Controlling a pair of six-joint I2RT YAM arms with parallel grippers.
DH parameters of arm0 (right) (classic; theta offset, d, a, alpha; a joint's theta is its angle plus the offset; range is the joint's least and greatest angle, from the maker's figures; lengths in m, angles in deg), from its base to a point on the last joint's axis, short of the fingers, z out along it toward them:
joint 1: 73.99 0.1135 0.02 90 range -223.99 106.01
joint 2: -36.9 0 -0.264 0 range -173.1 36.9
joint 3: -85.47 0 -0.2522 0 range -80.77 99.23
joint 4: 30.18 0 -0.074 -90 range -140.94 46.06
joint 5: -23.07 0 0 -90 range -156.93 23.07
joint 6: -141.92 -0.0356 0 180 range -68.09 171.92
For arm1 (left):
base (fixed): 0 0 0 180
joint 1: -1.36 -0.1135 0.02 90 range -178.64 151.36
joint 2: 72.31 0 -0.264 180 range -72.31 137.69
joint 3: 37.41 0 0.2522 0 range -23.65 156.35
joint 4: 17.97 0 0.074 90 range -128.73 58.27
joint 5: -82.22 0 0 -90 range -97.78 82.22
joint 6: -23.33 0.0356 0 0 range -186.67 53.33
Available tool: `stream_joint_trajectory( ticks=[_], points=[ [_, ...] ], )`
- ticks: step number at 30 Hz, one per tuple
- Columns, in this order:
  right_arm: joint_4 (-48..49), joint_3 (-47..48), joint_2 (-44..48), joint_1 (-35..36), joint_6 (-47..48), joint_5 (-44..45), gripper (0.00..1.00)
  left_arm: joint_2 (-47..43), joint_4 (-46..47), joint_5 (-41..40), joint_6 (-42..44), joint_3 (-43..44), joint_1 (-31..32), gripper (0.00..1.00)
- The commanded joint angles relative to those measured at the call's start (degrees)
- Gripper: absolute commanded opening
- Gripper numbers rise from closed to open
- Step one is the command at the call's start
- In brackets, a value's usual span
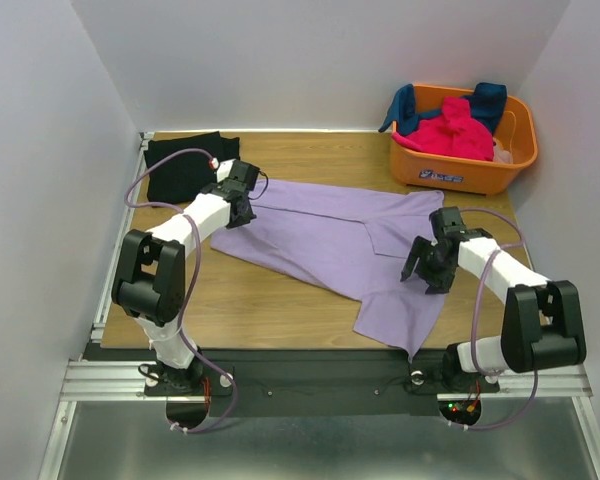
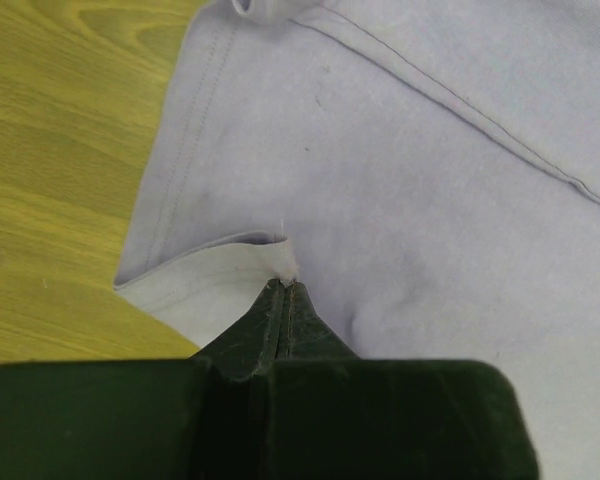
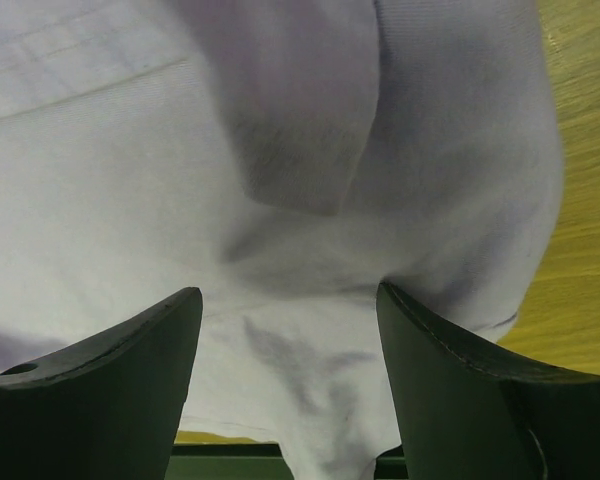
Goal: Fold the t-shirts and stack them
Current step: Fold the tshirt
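Observation:
The lavender-purple t-shirt (image 1: 330,240) lies spread and partly folded across the table's middle, its near corner hanging over the front edge. My left gripper (image 1: 242,205) is shut on a pinch of its left edge (image 2: 280,262). My right gripper (image 1: 425,272) is open, jaws wide apart, just above the shirt's right part (image 3: 290,330), not holding it. A black t-shirt (image 1: 185,160) lies folded at the far left corner. Hot-pink (image 1: 450,130) and dark teal-blue (image 1: 485,100) shirts lie in the basket.
The orange plastic basket (image 1: 460,170) stands at the far right corner. Bare wooden table (image 1: 260,300) shows at the front left and along the right edge. White walls close in on three sides.

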Motion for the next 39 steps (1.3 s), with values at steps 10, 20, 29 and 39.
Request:
stream_joint_trajectory(
  ticks=[10, 20, 29, 39],
  points=[
    [3.8, 9.4, -12.0, -0.2, 0.0, 3.1, 0.76, 1.6, 2.3, 1.0, 4.3, 1.2, -4.2, 0.00],
    [3.8, 15.7, -15.0, -0.1, 1.1, 1.4, 0.76, 5.0, 2.6, 1.7, 7.1, 4.7, -7.6, 0.00],
    [-8.9, 12.9, -0.7, 0.0, -1.5, -0.6, 0.82, 9.0, 2.3, 3.5, 8.8, 9.6, -9.9, 0.00],
    [-17.2, 4.3, 7.1, 7.3, -9.0, -0.4, 0.81, 10.6, 2.5, 5.6, 9.2, 11.0, -9.9, 0.00]
  ],
)
